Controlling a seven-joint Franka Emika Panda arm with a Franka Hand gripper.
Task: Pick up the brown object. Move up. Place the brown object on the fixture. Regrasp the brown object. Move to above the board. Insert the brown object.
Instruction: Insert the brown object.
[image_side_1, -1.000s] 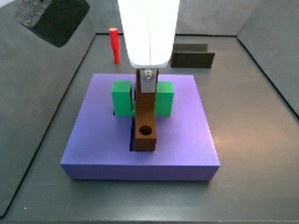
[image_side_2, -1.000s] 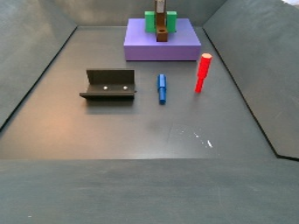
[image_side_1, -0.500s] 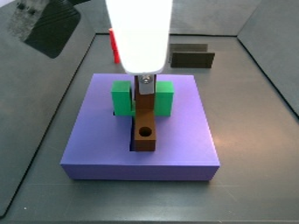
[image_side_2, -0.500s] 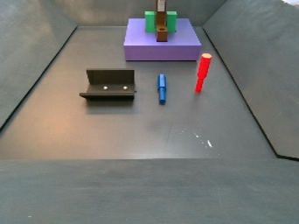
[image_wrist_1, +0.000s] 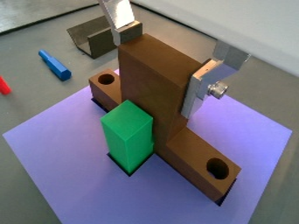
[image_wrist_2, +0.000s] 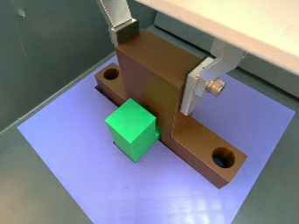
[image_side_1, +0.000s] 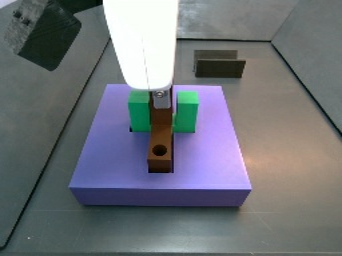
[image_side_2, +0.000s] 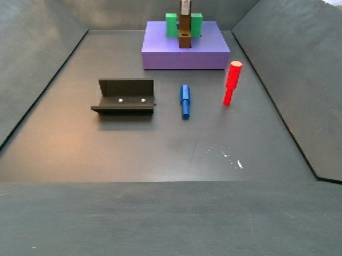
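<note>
We saw the end effector above the board, its fingers closed on the brown bar, which stood in the board's groove beside the green block. The fixture sat well apart from the board.

Even, bright light is falling from above. The arm's white casing is blowing out to pure glare in a side view. The hand is casting soft shadows on the board. The grey floor is glinting faintly.
</note>
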